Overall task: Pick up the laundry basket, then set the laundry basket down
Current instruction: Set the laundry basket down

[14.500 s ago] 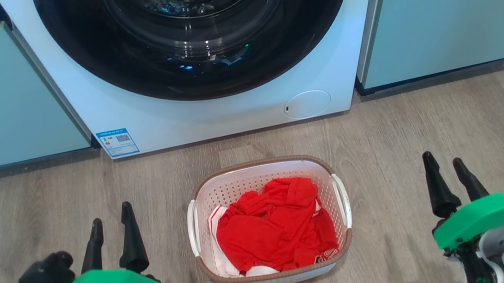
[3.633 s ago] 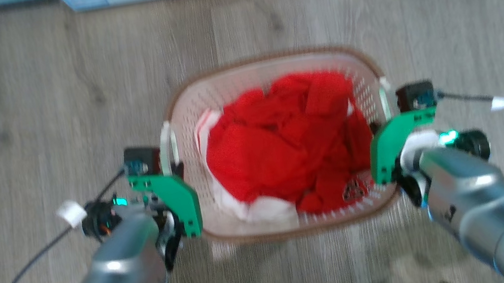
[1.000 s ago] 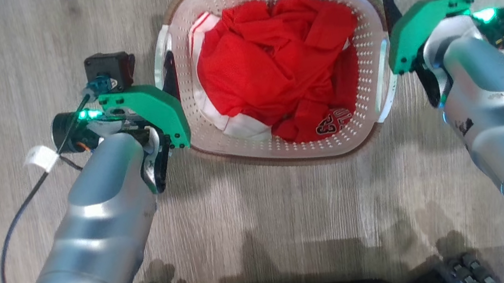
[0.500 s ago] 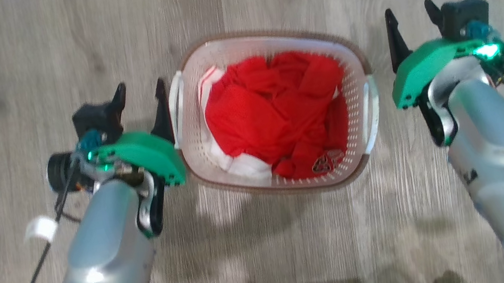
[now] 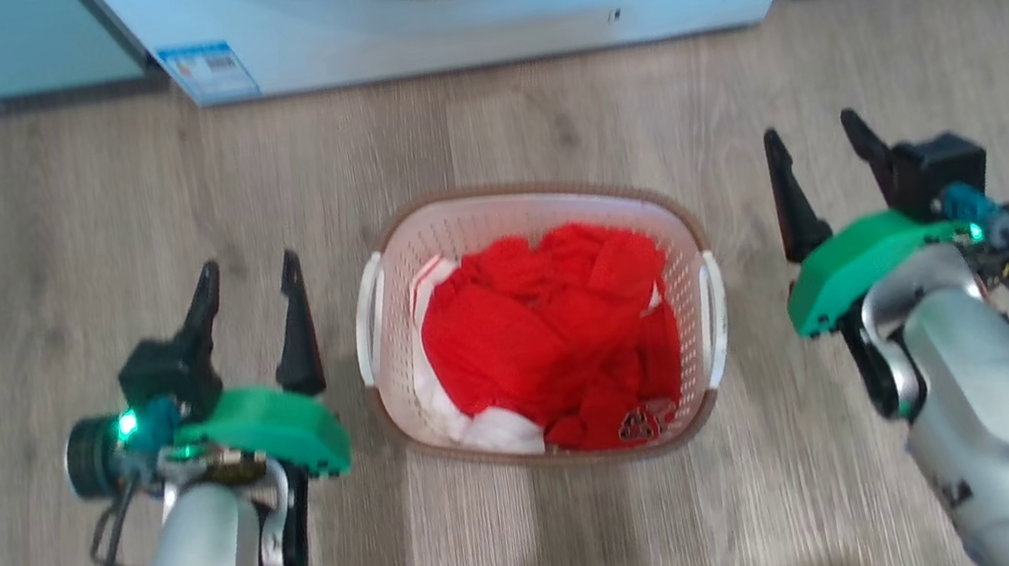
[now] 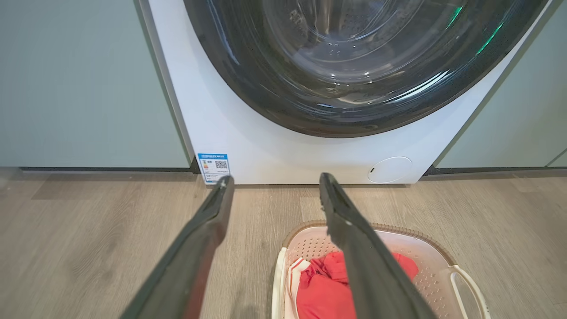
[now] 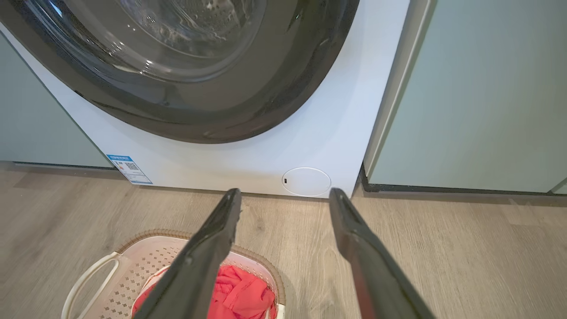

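**Basket down on the floor, both claws empty**

Head view: the laundry basket sits on the wood floor, a little nearer than the washing machine, with a heap of red clothes inside. The left gripper hangs just left of the basket's left handle, not touching it, spread wide with nothing in it. The right gripper is off to the right, clearly apart from the right handle, also wide and empty.

Left wrist view: two dark fingers parted, bare floor in the gap. The basket is low on the right, with the right-hand finger crossing in front of its far rim. The machine's dark round door and a blue label sticker are beyond, with pale green cabinets on either side.

Right wrist view: same deal mirrored. Fingers parted, basket at lower left behind the left-hand finger, machine on the far side.
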Available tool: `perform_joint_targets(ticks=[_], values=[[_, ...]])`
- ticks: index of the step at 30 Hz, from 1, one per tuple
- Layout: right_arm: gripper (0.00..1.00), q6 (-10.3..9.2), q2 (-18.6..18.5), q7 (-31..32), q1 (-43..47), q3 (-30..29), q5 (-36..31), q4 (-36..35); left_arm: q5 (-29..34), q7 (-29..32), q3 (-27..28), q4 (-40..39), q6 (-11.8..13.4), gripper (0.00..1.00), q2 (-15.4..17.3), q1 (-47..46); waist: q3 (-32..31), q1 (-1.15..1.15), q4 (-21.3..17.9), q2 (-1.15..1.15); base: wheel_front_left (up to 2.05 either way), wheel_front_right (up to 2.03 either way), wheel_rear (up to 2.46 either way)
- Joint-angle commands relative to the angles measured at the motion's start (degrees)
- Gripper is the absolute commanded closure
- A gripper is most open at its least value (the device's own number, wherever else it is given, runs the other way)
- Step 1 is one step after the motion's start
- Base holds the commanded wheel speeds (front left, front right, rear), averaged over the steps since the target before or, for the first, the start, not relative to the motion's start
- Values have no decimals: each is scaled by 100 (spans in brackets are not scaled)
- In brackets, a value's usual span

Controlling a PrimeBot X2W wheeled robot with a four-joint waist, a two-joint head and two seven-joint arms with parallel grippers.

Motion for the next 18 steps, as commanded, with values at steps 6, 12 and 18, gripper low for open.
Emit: perform_joint_targets(ticks=[6, 12, 18], values=[[0, 33, 97, -77, 562, 136, 89, -702, 208, -55, 406, -591, -29, 0, 52, 524, -612, 0, -102, -1, 0, 0, 0], [0, 33, 97, -77, 1077, 71, 96, -1141, 289, -55, 512, -870, -40, 0, 40, 1012, -975, 0, -113, -1, 0, 0, 0], [0, 33, 97, -77, 1512, 64, 83, -1504, 284, -55, 579, -1077, 16, 0, 36, 1380, -1214, 0, -142, -1, 0, 0, 0]])
